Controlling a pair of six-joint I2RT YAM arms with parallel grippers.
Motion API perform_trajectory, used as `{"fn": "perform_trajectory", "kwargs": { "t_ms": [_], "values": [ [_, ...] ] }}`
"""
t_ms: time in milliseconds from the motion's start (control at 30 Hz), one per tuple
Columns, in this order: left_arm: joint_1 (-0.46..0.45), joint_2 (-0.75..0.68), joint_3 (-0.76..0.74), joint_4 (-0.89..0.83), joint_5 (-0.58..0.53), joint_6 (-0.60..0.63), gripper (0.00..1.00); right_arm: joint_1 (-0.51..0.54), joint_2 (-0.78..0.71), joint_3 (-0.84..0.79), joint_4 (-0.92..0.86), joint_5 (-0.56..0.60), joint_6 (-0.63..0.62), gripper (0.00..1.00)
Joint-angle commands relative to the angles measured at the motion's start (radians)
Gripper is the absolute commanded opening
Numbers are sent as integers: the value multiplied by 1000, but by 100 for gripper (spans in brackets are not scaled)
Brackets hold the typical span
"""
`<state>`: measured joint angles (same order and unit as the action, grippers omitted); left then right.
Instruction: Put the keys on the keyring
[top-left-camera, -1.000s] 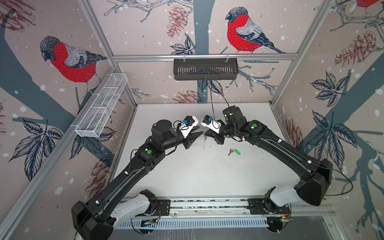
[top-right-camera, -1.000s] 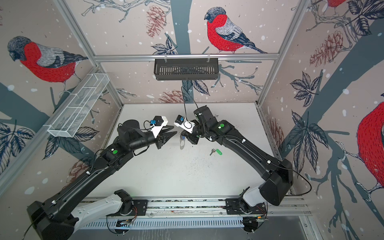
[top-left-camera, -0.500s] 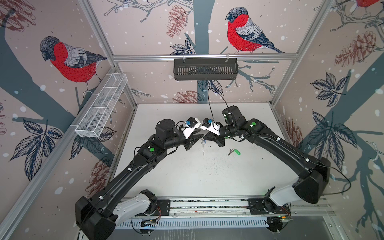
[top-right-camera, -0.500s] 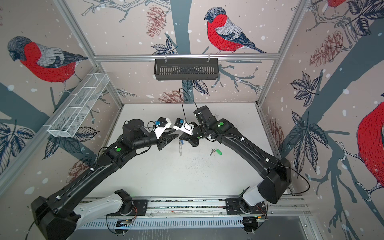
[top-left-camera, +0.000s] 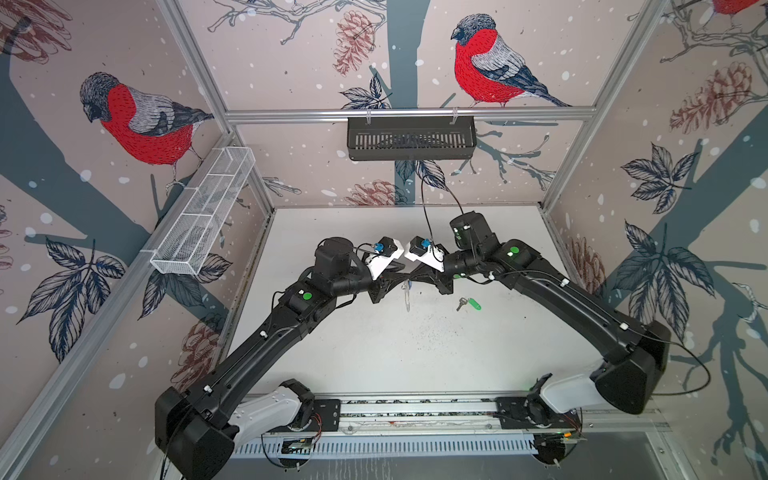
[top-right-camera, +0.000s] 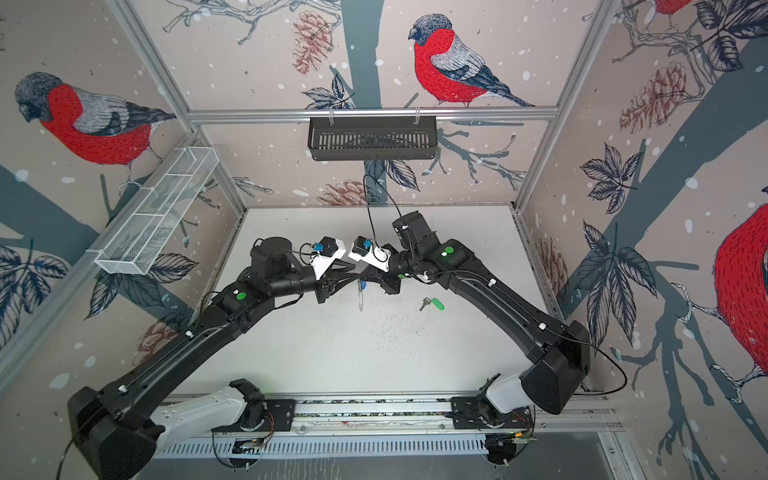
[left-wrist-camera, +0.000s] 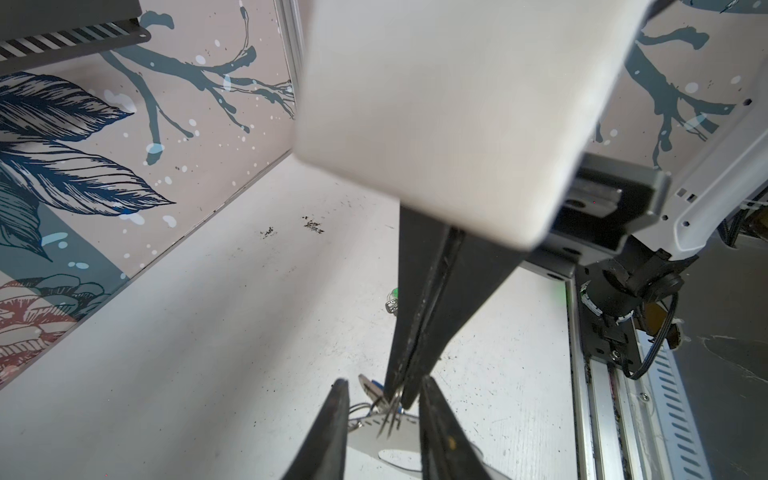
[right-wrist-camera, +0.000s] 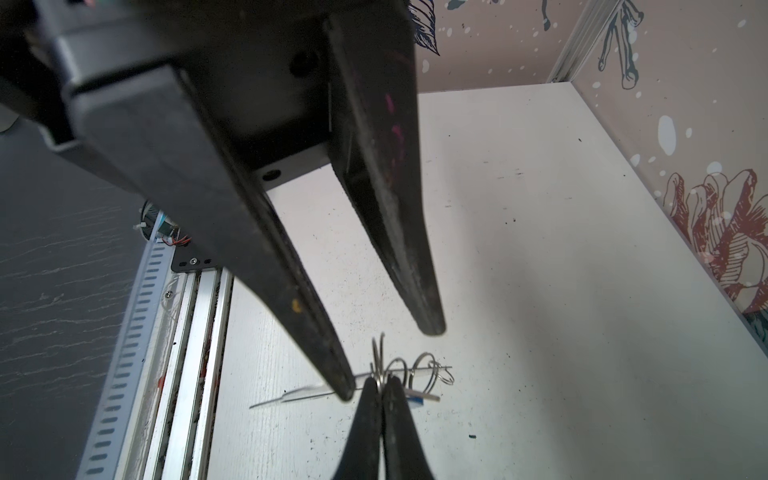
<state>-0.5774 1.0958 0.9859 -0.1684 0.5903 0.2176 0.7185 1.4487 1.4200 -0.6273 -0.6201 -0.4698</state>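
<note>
The left end effector has closed in over the last second, its spread fingers straddling the right end effector, whose tips are pressed together on a ring of the keyring above the table. The keyring's long axis runs from the pinch toward the front rail, blue-tagged key at its rings. Open table lies by that rail; the green-tagged key lies flat just right of the pinch, tag rightward, well off the walls.
</note>
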Motion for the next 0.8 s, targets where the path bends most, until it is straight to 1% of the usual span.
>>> {"fn": "perform_trajectory", "kwargs": {
  "t_ms": [0, 433, 600, 767],
  "values": [
    [3, 6, 7, 4, 35, 17, 28, -1, -12, -3, 35, -25, -4, 0],
    [2, 17, 7, 38, 66, 16, 20, -1, -16, -7, 46, -40, -1, 0],
    [1, 18, 7, 36, 71, 15, 14, -1, -23, -7, 49, -43, -3, 0],
    [2, 16, 7, 35, 72, 14, 11, 0, -31, -10, 53, -44, -2, 0]
  ]
}}
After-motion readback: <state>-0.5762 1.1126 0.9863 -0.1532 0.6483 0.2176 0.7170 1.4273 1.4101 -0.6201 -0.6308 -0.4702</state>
